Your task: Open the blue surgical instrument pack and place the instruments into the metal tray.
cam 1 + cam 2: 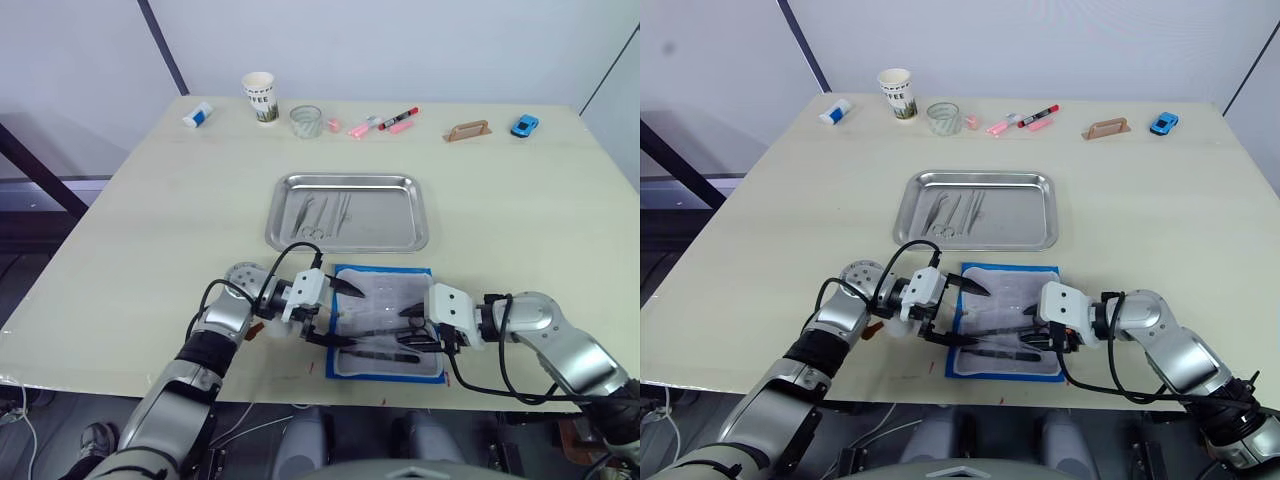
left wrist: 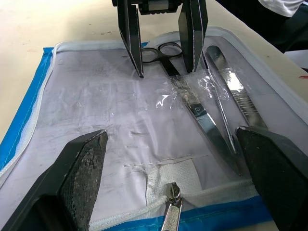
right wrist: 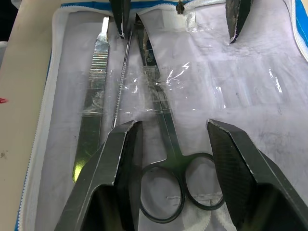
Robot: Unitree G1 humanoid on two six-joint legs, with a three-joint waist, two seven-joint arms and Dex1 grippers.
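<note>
The blue surgical instrument pack [image 1: 385,322] lies unzipped and open near the table's front edge, pale lining up. Dark-handled scissors [image 3: 163,120], a flat silver handle [image 3: 94,96] and a thin probe lie on the lining under clear film. My right gripper [image 3: 173,126] is half open and closing, its fingers [image 3: 118,168] straddling the scissors' ring handles. My left gripper [image 2: 171,134] is open over the pack's other end by the zip pull [image 2: 171,207], facing the right one. The metal tray [image 1: 400,235] sits just behind the pack and holds several slim silver instruments [image 1: 322,212].
Along the far edge stand a white-blue tube [image 1: 197,116], a paper cup [image 1: 259,97], a glass [image 1: 306,121], pink and red markers [image 1: 385,123], a brown handle-shaped block [image 1: 467,131] and a blue toy car [image 1: 524,125]. The pack lies close to the table's front edge.
</note>
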